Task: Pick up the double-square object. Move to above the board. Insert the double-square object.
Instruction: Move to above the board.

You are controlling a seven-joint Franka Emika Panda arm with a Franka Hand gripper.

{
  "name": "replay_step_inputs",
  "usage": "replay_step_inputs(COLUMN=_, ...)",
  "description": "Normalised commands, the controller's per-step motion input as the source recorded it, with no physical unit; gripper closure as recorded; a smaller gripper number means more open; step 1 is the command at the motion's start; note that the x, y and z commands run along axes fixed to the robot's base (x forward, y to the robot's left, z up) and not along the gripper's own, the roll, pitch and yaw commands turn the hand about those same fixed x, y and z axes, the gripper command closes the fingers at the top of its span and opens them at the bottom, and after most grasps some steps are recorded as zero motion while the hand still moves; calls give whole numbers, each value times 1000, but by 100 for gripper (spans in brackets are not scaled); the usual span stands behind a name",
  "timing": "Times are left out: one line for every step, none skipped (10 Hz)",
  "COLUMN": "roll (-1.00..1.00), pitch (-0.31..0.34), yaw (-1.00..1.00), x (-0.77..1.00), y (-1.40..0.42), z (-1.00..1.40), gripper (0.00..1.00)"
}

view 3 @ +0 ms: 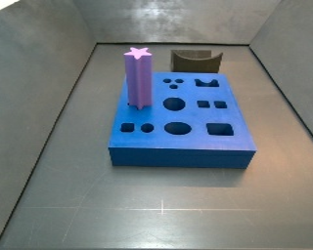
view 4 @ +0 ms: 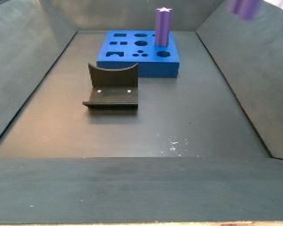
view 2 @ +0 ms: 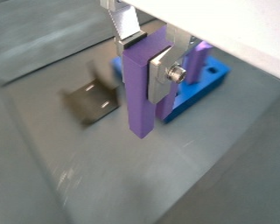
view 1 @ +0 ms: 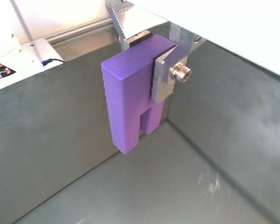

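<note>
My gripper (view 1: 152,57) is shut on the double-square object (view 1: 130,101), a tall light-purple stepped peg that hangs upright between the silver fingers in both wrist views (view 2: 143,92). In a side view only the peg's lower end (view 4: 247,8) shows at the top edge, high in the air and off to the right of the board; the gripper itself is out of that frame. The board (view 3: 186,151), a thick blue block with several cut-out holes, lies on the floor (view 4: 162,69). It shows behind the held peg in a wrist view (view 2: 206,83).
A purple star-topped peg (view 3: 138,78) stands upright near the middle of one of the board's side edges. The dark fixture (view 4: 110,86) (view 3: 192,61) stands on the floor beside the board (view 2: 94,101). Grey walls enclose the floor on all sides.
</note>
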Motion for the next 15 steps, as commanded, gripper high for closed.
replay_step_inputs(roll=-3, pitch=265, yaw=-496, x=474, y=-1000, z=137, gripper=100)
replay_step_inputs(roll=-90, pitch=235, yaw=-252, x=490, y=-1000, z=140, gripper=100)
replay_step_inputs(roll=-73, pitch=207, yaw=-126, x=495, y=-1000, z=140, gripper=100)
replay_step_inputs(roll=-47, pitch=177, yaw=-50, x=498, y=-1000, z=143, gripper=100)
replay_step_inputs(roll=-22, pitch=141, yaw=-28, x=503, y=-1000, z=145, gripper=100)
replay_step_inputs(roll=-16, pitch=127, yaw=-4, x=511, y=-1000, z=147, gripper=100)
replay_step_inputs(roll=-6, pitch=129, yaw=0, x=519, y=-1000, z=148, gripper=100)
replay_step_inputs(roll=-19, pitch=137, yaw=2, x=530, y=-1000, z=153, gripper=100)
replay_step_inputs(roll=1, pitch=142, yaw=5, x=543, y=-1000, z=158, gripper=100)
replay_step_inputs(roll=4, pitch=144, yaw=10, x=559, y=-1000, z=157, gripper=100)
replay_step_inputs(roll=10, pitch=147, yaw=6, x=574, y=-1000, z=159, gripper=100)
replay_step_inputs(roll=18, pitch=144, yaw=10, x=563, y=-921, z=159, gripper=100)
replay_step_inputs(roll=33, pitch=135, yaw=10, x=429, y=-674, z=122, gripper=100)
replay_step_inputs(roll=55, pitch=124, yaw=9, x=264, y=-366, z=70, gripper=100)
replay_step_inputs(roll=56, pitch=98, yaw=10, x=177, y=-218, z=51, gripper=100)
